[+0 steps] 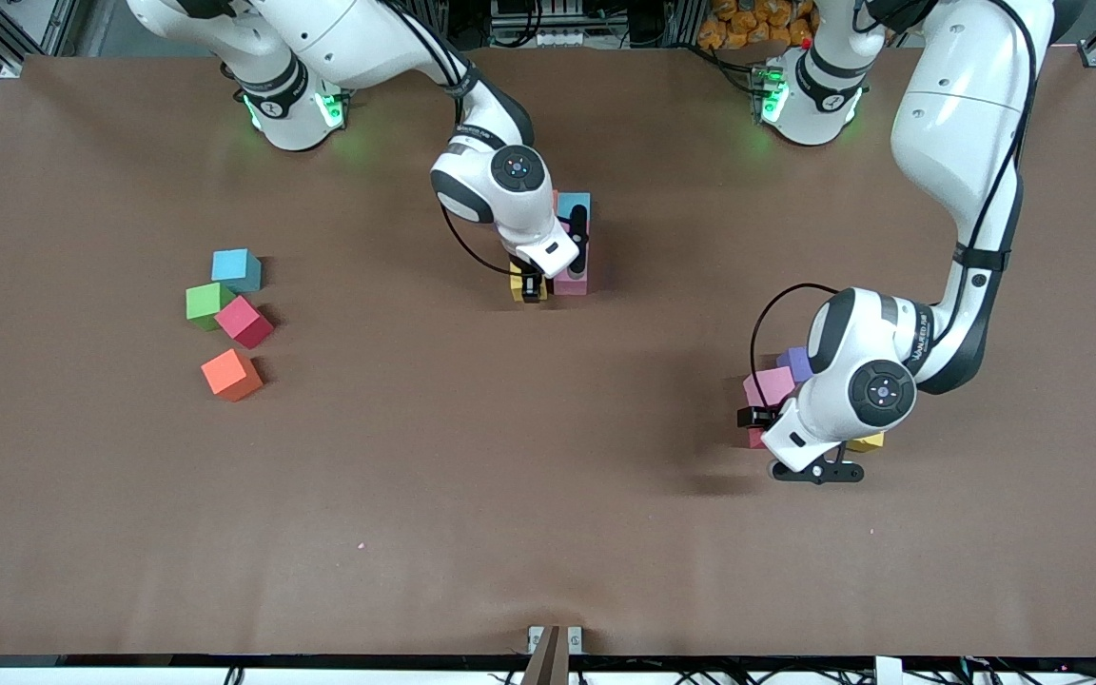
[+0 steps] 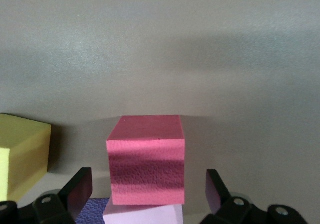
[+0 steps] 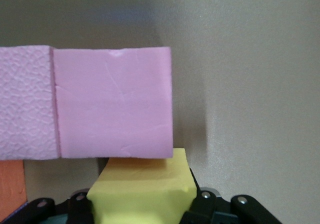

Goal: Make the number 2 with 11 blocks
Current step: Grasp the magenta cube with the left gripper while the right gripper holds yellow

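At the table's middle stands part of a row of blocks: a light blue block (image 1: 574,203), and a pink block (image 1: 572,282) nearer the front camera, with the wrist hiding what lies between. My right gripper (image 1: 531,285) is shut on a yellow block (image 3: 142,196), held right beside the pink block (image 3: 112,106). Toward the left arm's end, my left gripper (image 1: 759,428) is open around a red block (image 2: 146,159); neither finger touches it. Beside it lie a pink block (image 1: 770,385), a purple block (image 1: 796,362) and a second yellow block (image 1: 868,442).
Toward the right arm's end of the table lie loose cubes: a blue one (image 1: 236,269), a green one (image 1: 207,304), a red one (image 1: 244,322) and an orange one (image 1: 231,374). An orange cube (image 3: 11,189) shows beside the pink blocks in the right wrist view.
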You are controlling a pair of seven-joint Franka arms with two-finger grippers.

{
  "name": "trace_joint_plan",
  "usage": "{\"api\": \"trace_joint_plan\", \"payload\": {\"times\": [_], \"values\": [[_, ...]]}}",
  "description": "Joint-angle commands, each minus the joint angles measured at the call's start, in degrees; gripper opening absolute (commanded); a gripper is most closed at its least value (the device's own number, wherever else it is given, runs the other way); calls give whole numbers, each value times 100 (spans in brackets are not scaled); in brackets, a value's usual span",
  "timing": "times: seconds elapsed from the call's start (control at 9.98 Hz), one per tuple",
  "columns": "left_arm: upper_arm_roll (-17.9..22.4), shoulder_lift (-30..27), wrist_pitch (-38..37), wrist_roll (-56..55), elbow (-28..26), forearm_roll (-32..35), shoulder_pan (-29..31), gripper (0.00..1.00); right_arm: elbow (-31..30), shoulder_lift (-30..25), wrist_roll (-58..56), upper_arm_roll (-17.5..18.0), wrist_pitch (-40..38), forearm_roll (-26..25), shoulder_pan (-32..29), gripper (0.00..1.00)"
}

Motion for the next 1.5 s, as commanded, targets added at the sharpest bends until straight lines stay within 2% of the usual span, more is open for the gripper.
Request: {"api": "trace_joint_plan", "payload": {"times": [0.0,0.5,0.7,1.0,1.1,1.4], "values": [[2,107,-10,61,117,221,4,100,146,137,58,-5,-42,-63,29,28],[-6,212,103,52,118,133,75,100,146,101,146,4,-77,34,38,28],[-6,282,166,52,117,107,75,100,146,110,154,13,-227,269,38,28],[-6,344,271,52,117,115,75,99,155,119,155,13,-227,350,82,28],[-15,318,280,52,117,106,92,90,155,119,163,13,-218,359,126,28],[-6,300,280,-9,126,106,92,74,304,180,172,4,-218,359,214,28]]}}
